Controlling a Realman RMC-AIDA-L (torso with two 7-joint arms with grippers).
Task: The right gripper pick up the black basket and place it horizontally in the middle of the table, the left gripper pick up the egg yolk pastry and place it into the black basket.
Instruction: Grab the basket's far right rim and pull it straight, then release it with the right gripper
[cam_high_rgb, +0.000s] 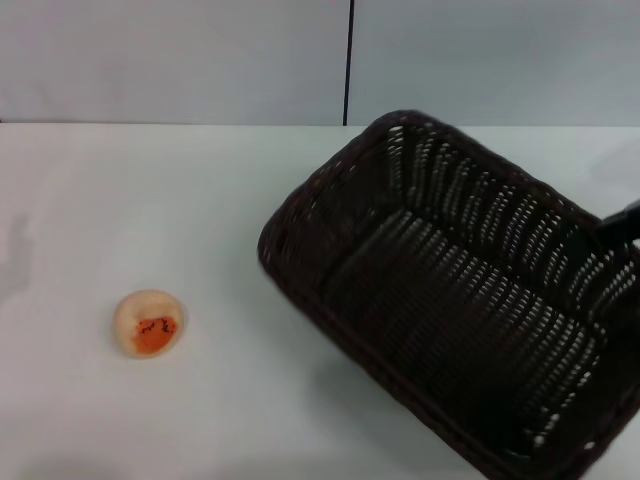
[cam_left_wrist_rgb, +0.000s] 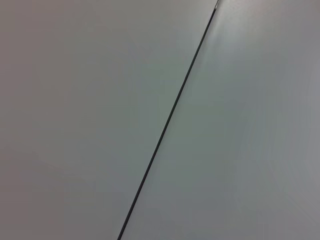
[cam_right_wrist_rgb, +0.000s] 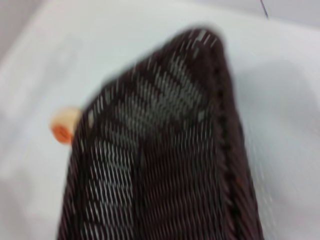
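The black basket (cam_high_rgb: 450, 300) hangs tilted over the right half of the white table (cam_high_rgb: 150, 200), its open side facing me and a shadow beneath it. My right gripper (cam_high_rgb: 618, 225) shows only as a black claw at the basket's far right rim and holds that rim. The right wrist view shows the basket (cam_right_wrist_rgb: 165, 165) close up, with the egg yolk pastry (cam_right_wrist_rgb: 64, 126) peeking out beyond its edge. The egg yolk pastry (cam_high_rgb: 149, 323) lies on the table at the front left, well apart from the basket. My left gripper is out of view.
A grey wall with a dark vertical seam (cam_high_rgb: 348, 60) stands behind the table. The left wrist view shows only that wall and its seam (cam_left_wrist_rgb: 165, 125). Bare tabletop (cam_high_rgb: 230, 400) lies between the pastry and the basket.
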